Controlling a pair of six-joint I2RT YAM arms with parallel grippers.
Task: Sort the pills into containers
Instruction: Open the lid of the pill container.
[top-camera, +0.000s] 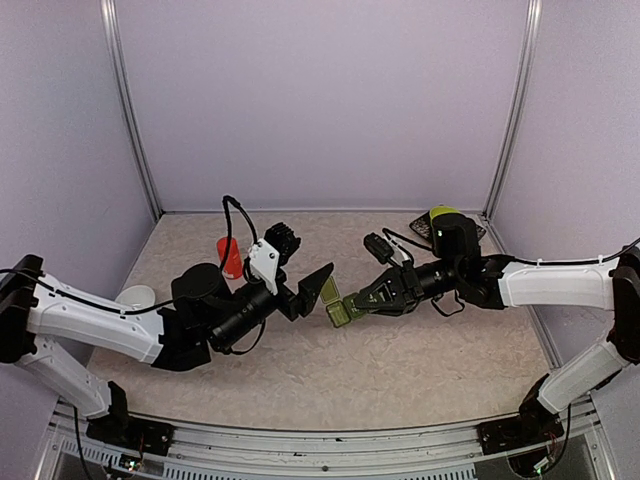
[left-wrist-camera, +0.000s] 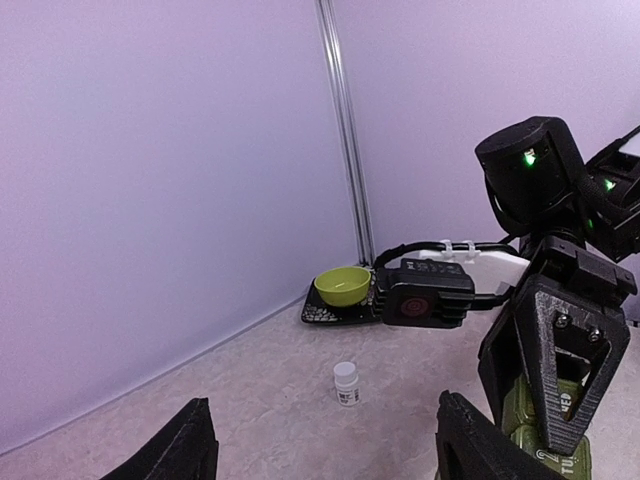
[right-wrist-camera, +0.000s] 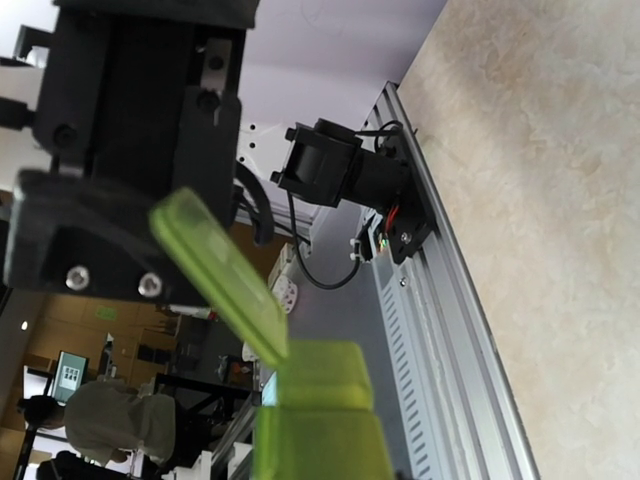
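Right gripper (top-camera: 356, 302) pinches the containers (top-camera: 340, 314) aloft, one lid (right-wrist-camera: 218, 272) raised. Left gripper (left-wrist-camera: 330, 442) stands spread. Recommend holding strip level while left opens other lids.

soft even violet-tinted light, faint shadows, wide-angle bending at edges, blurry near foreground
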